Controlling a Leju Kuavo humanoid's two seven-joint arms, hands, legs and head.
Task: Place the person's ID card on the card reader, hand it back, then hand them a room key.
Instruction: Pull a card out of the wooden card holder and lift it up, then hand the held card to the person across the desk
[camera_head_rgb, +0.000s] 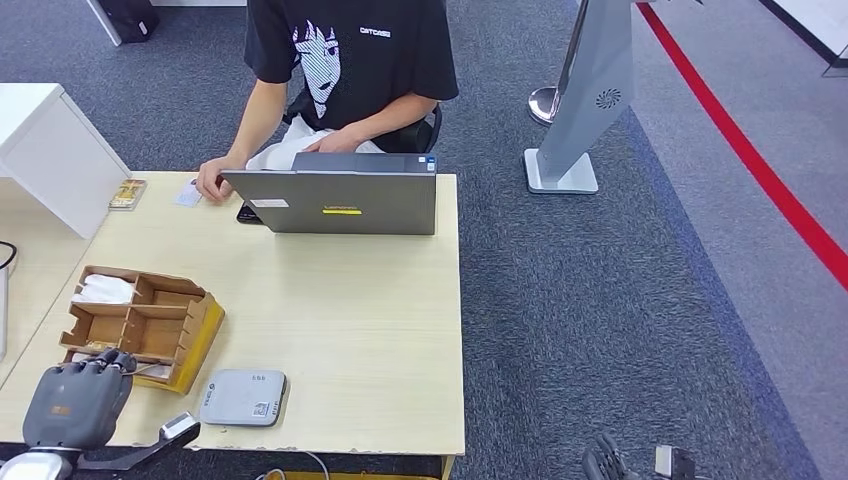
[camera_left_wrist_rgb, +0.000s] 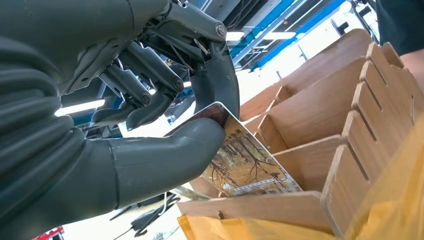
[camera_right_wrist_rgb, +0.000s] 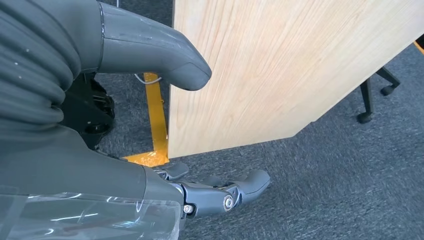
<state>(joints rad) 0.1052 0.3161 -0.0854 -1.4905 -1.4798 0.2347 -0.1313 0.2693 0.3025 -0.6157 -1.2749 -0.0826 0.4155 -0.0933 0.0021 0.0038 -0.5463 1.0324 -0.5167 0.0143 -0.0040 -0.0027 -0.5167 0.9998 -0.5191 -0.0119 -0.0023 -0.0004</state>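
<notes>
Worktop (camera_head_rgb: 350, 330) carries a wooden organizer (camera_head_rgb: 140, 325) at its near-left corner; card reader (camera_head_rgb: 243, 397) just right of the organizer. Left hand (camera_left_wrist_rgb: 165, 125) pinches a room key (camera_left_wrist_rgb: 245, 165) between thumb and fingers, card partly inside an organizer slot. Judged light, stiff, slick; hold by the free edge. Head view hides the card behind the hand; the left wrist view shows it. Right hand (camera_right_wrist_rgb: 220, 192) hangs off the worktop, fingers apart, holding nothing.
</notes>
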